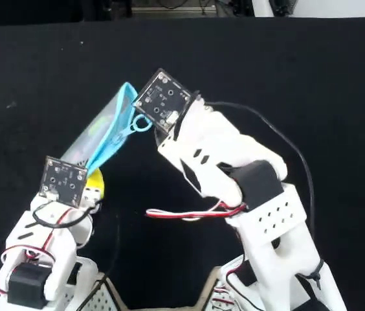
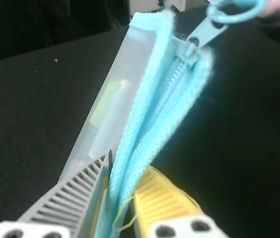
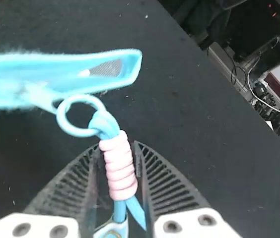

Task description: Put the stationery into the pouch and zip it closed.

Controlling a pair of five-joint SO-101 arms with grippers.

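Left hand (image 2: 117, 184) and right hand (image 3: 117, 147) share one load over the black bench (image 1: 312, 71), which spreads across the whole scene beneath the two white arms. Between them stretches the light-blue pouch (image 1: 108, 126), a long mesh-sided case running on a slant from the left arm, low at the near edge, up toward the right arm's wrist near the middle of the bench. A pale yellow-green shape (image 2: 106, 103) shows through the mesh side, too blurred to identify. At the near end of the pouch, the left hand is pressed onto the blue fabric edge, with one grey finger (image 2: 75, 198) and one yellow finger (image 2: 162, 201) on either side of it. At the other end, the right hand pinches a pink-wrapped cord (image 3: 119, 168) between its ribbed grey fingers. That cord is tied to the blue zip ring (image 3: 61, 121), which hangs from the slider (image 2: 189, 47) sitting partway along the pouch, well short of the far corner. Whether the pouch touches the bench cannot be told.
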